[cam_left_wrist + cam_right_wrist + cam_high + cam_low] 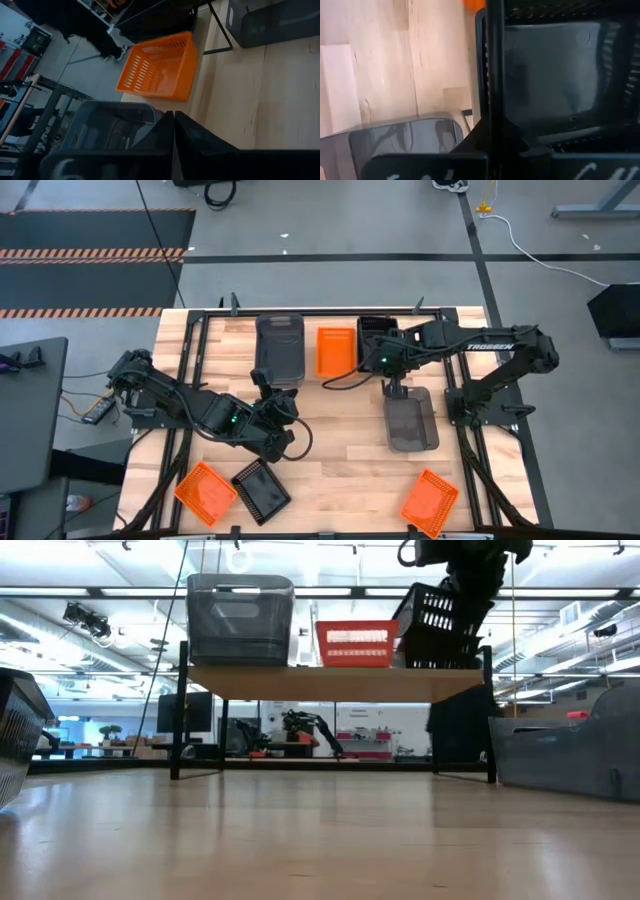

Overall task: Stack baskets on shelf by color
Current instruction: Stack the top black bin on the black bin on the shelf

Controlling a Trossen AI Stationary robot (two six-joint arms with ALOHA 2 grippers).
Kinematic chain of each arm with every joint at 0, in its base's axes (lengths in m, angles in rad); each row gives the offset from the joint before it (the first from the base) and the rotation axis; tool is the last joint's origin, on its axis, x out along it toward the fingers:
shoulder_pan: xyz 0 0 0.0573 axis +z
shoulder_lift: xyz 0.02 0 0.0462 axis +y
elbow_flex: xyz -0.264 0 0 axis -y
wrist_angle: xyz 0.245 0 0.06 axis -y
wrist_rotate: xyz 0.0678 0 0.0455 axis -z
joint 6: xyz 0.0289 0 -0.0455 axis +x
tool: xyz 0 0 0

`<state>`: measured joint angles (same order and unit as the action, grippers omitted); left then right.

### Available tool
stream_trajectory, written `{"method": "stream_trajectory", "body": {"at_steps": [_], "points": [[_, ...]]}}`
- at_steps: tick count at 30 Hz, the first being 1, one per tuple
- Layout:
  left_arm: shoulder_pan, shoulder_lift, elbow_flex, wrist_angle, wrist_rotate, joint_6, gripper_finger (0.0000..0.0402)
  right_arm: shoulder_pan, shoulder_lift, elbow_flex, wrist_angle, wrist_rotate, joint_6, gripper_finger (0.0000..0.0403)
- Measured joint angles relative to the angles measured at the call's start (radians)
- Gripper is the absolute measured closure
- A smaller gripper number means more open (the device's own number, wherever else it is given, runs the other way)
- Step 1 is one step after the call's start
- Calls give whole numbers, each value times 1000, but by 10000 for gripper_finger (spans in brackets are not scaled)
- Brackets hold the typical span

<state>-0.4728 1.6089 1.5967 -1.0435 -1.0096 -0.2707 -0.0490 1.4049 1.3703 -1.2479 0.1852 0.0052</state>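
Shelf (300,320) at the far edge of the table, seen from above and from table height. It carries three sorting places, one per colour: a grey basket (279,345) at its left end, an orange basket (336,351) in the middle, and a black basket (438,628) at its right end.

The right gripper (383,361) pinches the rim of the black basket, which sits tilted on the plank (one side raised in the table-height view), so it looks to be mid-placement rather than settled. Gripping by the rim leaves the basket's floor free to land flat.

The left gripper (262,383) hangs just before the grey basket on the shelf, its fingers pressed together and holding nothing.

Still waiting on the table: a second grey basket (411,420) below the right arm, an orange basket (205,491) and a black basket (261,491) side by side at the near left, and another orange basket (430,502) at the near right.
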Motion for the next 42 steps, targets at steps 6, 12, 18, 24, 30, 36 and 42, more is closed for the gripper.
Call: {"method": "stream_trajectory", "body": {"at_steps": [6,12,18,24,30,36,42], "points": [[0,0,0,0,0,0,387,-1,-5,-8,24,0,-2,390],[0,0,0,0,0,-1,383,-2,-11,-9,46,11,-5,373],[0,0,0,0,0,-6,386,-1,-11,-10,49,48,-6,342],[0,0,0,0,0,-6,387,-1,-11,-10,53,85,-8,308],[0,0,0,0,0,-6,379,-1,-11,-10,77,86,-18,281],[0,0,0,0,0,-6,384,6,-11,-9,105,85,-34,269],[0,0,0,0,0,-6,387,43,-11,4,105,82,-30,269]]}}
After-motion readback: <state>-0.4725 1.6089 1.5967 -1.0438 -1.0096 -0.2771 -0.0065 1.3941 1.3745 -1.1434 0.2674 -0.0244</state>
